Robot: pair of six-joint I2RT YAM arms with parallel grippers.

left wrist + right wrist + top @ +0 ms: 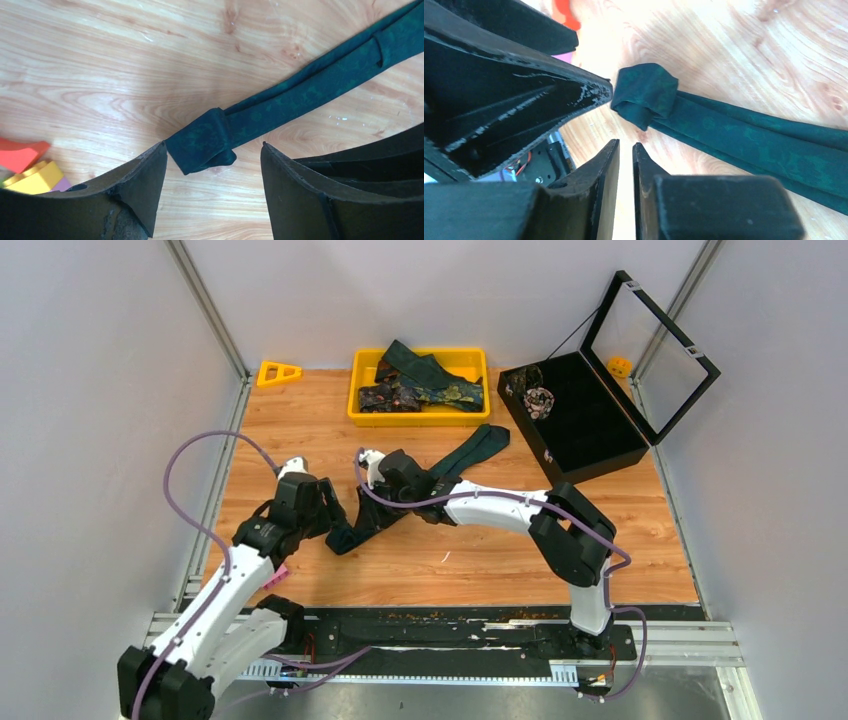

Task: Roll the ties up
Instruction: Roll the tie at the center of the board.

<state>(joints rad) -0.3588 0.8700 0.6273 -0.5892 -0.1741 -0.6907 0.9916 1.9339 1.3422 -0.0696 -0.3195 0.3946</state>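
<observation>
A dark teal-green tie (440,472) lies slantwise on the wooden table, its wide end (487,442) toward the tray. Its narrow end is turned over into a small loose roll (202,145), also seen from the right wrist as the roll (644,95). My left gripper (213,146) stands open, one finger on each side of the roll and just short of it, gripping nothing. My right gripper (626,145) is beside it, short of the roll, its jaws a thin slit apart with only bare wood between them. In the top view the left gripper (335,512) and the right gripper (372,505) meet over that end.
At the back, a yellow tray (420,419) holds several more ties (425,385). To its right a black case (585,435) stands with its clear lid (650,345) raised and a rolled patterned tie (540,400) inside. Red and yellow blocks (30,167) lie near the left fingers.
</observation>
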